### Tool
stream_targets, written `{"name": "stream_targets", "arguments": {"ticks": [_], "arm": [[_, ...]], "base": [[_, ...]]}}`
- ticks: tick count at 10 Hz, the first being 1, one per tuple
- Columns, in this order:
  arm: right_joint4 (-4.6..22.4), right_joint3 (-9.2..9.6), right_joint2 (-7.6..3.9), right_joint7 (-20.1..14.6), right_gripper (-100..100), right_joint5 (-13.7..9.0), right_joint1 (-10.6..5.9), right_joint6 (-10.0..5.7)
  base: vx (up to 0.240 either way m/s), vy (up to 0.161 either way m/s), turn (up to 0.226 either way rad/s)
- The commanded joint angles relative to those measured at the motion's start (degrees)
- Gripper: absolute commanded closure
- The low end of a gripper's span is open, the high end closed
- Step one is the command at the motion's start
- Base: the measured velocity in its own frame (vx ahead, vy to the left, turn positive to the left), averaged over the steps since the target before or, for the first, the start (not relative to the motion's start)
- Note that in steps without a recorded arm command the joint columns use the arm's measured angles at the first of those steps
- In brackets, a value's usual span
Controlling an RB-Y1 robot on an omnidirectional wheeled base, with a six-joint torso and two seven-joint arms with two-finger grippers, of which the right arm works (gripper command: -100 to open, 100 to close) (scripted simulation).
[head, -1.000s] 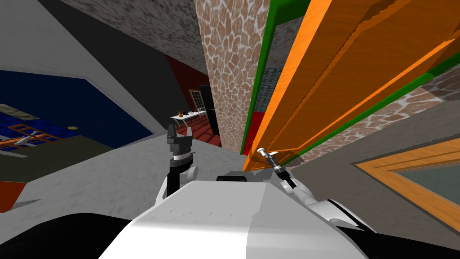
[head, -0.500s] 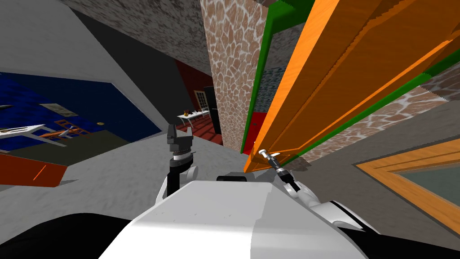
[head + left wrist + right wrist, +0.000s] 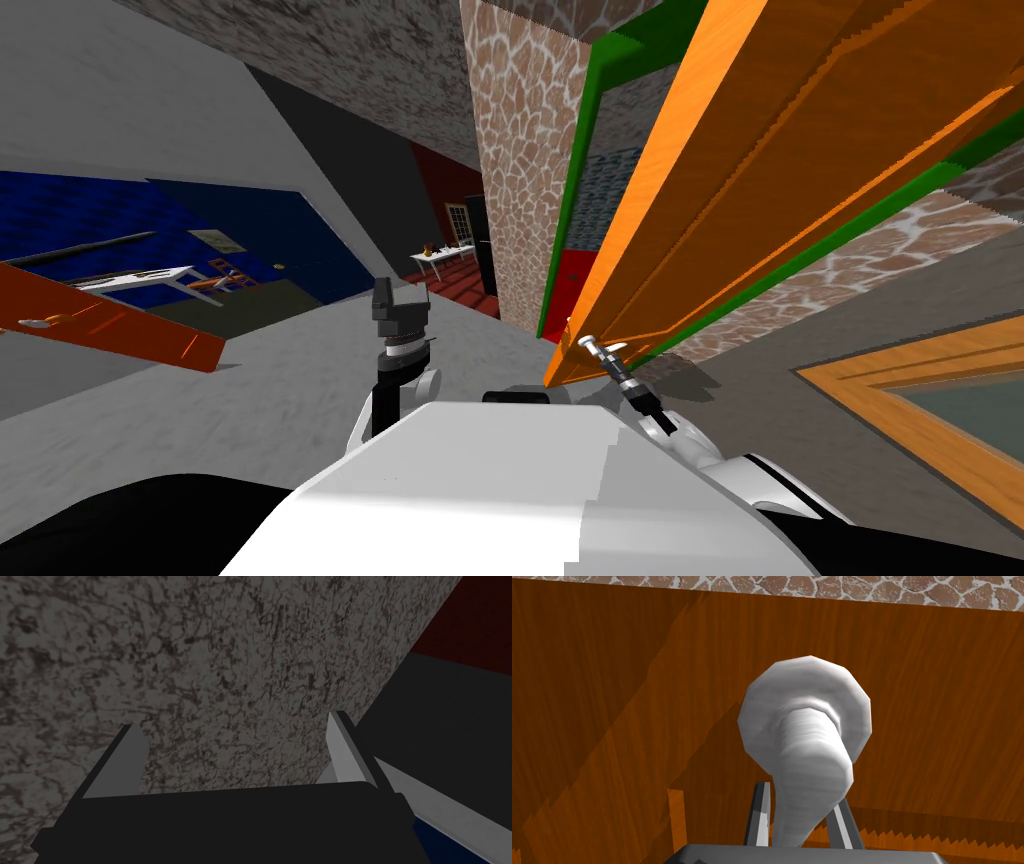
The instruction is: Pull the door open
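An orange wooden door (image 3: pixel 760 150) in a green frame (image 3: pixel 575 190) stands partly open, its free edge swung out toward me. Its white handle (image 3: pixel 802 741) juts from the brown door face (image 3: pixel 612 701), and my right gripper (image 3: pixel 799 821) is shut on the handle, one finger pressed against each side. The head view places that gripper (image 3: pixel 597 345) at the door's lower edge. My left gripper (image 3: pixel 400 300) is raised in front of my chest, and its fingers (image 3: pixel 340 741) stand wide apart with nothing between them.
A stone-patterned wall (image 3: pixel 520 170) flanks the doorway on the left. Through the gap, a red door (image 3: pixel 575 275) shows. A second orange door (image 3: pixel 110 320) lies at the far left, and an orange-framed panel (image 3: pixel 930 390) at the right. A white table (image 3: pixel 440 255) stands far back.
The whole head view has swung: the stone wall and door frame shifted right, and the orange door at far left came into sight. My right gripper stays on the handle.
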Motion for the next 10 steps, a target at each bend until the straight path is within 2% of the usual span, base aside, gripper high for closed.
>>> {"name": "stream_targets", "arguments": {"ticks": [1, 9, 10], "arm": [[0.38, 0.11, -0.22, -0.05, 100, -0.09, 0.24, -0.89], [2.16, 0.58, -1.32, -0.46, 100, -0.6, 1.46, -4.52], [3.4, 0.96, -0.66, -0.58, 100, -0.27, 0.67, -4.97]], "base": [[-0.236, -0.096, 0.242], [-0.201, -0.112, 0.172], [-0.085, -0.031, 0.03]]}}
